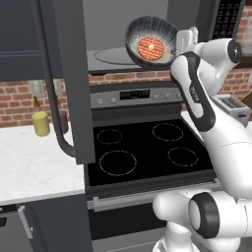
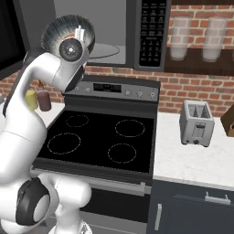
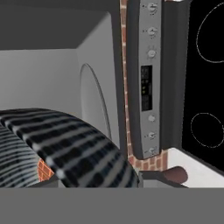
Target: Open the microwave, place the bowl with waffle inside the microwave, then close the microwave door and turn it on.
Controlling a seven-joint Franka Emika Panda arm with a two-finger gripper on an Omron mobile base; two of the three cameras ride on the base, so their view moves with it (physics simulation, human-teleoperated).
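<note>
We held the bowl [image 1: 150,42] by its rim, jaws narrowed on the edge, with the gripper [image 1: 183,40] at the mouth of the microwave [image 1: 123,29]. The bowl was tilted steeply toward the left base camera, the waffle [image 1: 150,47] resting inside it, just in front of the glass turntable [image 1: 112,55] and not yet set down. The microwave door [image 1: 74,78] stood swung wide to the left. To do this step well, we judged the bowl should be levelled first so the waffle would not slide out, then carried inward and lowered onto the turntable's centre. The button panel [image 2: 151,32] and the stove's display [image 2: 107,87] showed marks too small for us to read.
</note>
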